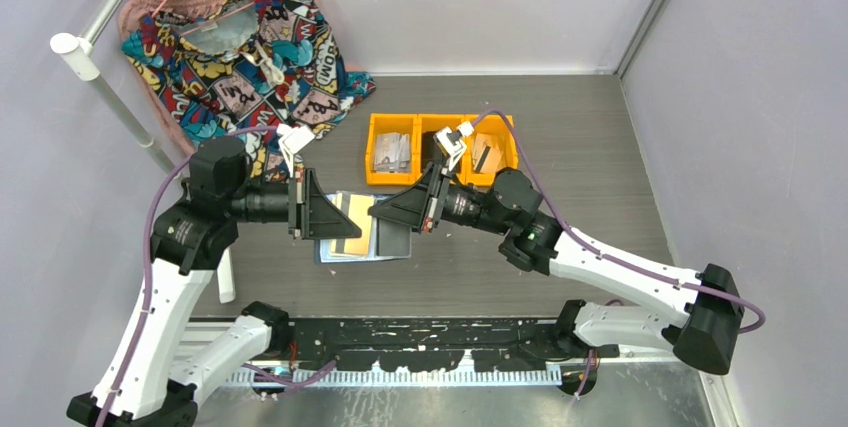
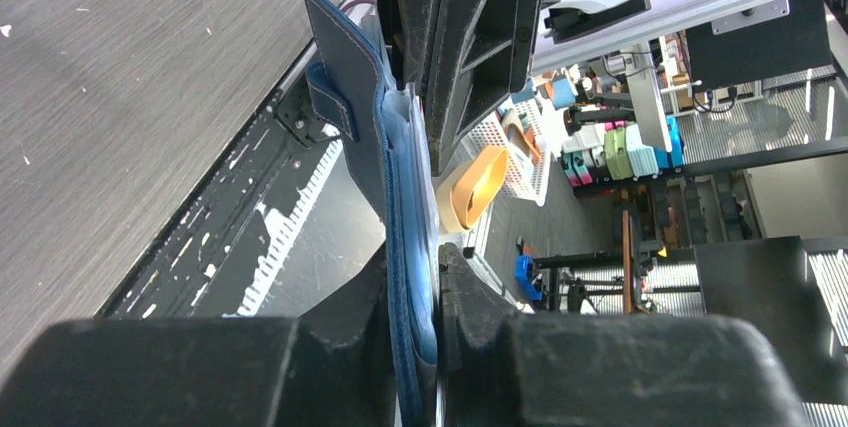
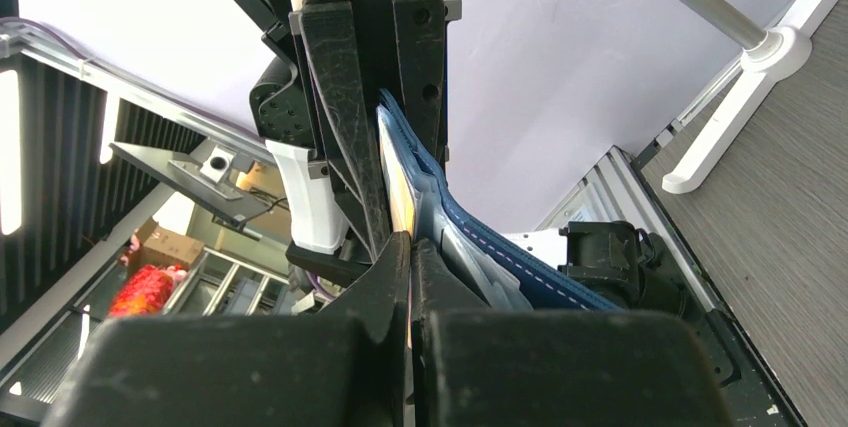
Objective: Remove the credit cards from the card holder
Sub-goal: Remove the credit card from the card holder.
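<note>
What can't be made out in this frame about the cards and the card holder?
- How many credit cards are inside: in the top view, the left hand and right hand cover the card holder pockets; both wrist views show it edge-on.
- Whether the right hand pinches a card or a pocket edge: right wrist view, its shut fingers hide it.
- Yellow bins contents: top view, too small.

Left arm (image 1: 150, 319) and right arm (image 1: 622, 267) are built of white links and black joints, with purple cables (image 1: 541, 190) looped alongside (left gripper (image 1: 352, 228) and right gripper (image 1: 378, 211): black wedges).
</note>
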